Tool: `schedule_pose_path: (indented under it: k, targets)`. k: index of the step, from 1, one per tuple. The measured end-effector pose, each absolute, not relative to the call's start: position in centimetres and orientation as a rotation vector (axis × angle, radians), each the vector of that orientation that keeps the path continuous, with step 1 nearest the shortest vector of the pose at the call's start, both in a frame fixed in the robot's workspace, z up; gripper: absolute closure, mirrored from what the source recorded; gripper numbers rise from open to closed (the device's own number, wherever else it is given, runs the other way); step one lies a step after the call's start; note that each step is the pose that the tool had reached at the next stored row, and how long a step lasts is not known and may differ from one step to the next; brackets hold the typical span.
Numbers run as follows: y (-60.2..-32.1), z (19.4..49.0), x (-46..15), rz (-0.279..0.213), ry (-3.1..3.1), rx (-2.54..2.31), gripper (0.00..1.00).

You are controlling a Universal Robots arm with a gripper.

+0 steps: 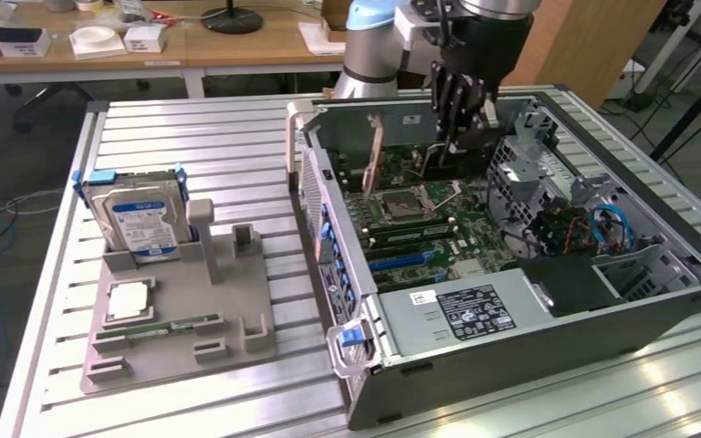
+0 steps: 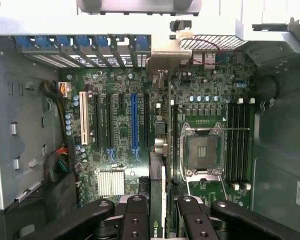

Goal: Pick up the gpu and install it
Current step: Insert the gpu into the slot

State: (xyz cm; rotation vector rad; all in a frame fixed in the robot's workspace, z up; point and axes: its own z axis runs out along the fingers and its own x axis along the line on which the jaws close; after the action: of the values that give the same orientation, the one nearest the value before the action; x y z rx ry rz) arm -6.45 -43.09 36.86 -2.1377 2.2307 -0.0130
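1. Black fingers of the claw sit closest to the lens, clenched from both sides on the gpu. I see the card edge-on, with a green logo on its near end.
2. From the claw the card runs straight out to its silver bracket, which lies by the row of rear slot openings in the case wall.
3. Held upright, the card hangs over the motherboard. I cannot tell whether its lower edge touches a slot.
4. Below the claw, on one side of the card, are the open CPU socket and the memory slots. On the other side lie a blue expansion slot and, further off, a white one.
5. Seen from across the room, the arm reaches down into the open computer case, which lies on its side on a slatted aluminium table.
6. Well away from the claw, outside the case toward the exterior view's left, a grey holder carries three things:
   - a hard drive with a blue-white label, standing upright
   - a processor chip, lying flat
   - a green memory stick
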Motion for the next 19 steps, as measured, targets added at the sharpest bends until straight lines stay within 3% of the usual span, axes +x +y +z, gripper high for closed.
schedule_pose_path:
  k: [19]
  targets:
    - [-43.1, 33.5, -6.7, -0.026, 2.229, -2.126, 0.74]
